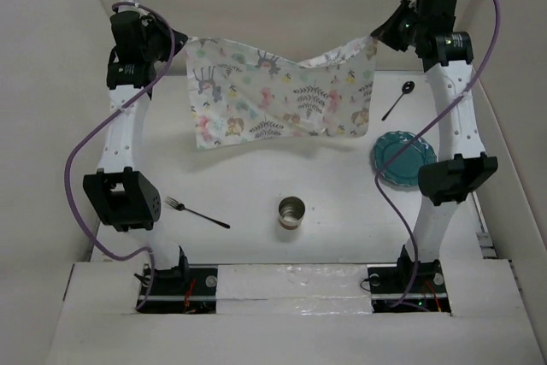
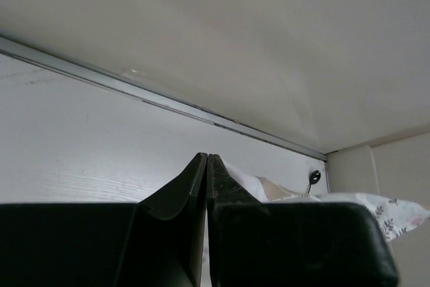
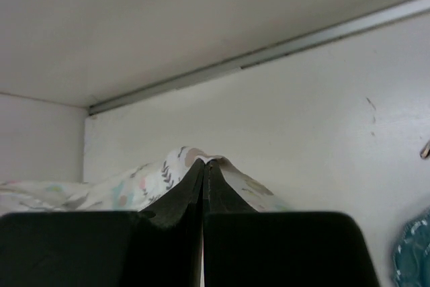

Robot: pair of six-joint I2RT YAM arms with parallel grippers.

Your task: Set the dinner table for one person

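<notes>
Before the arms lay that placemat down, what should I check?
1. Left pincer shut on a placemat corner: ok.
2. Right pincer shut on the other far corner: ok.
3. Cloth taut between them: not ok, its top edge sags in the middle.
4. Metal cup and fork outside the cloth's outline on the table: ok in the top view.
5. Teal plate and spoon clear of the cloth's right edge: cannot tell, both sit close.
</notes>
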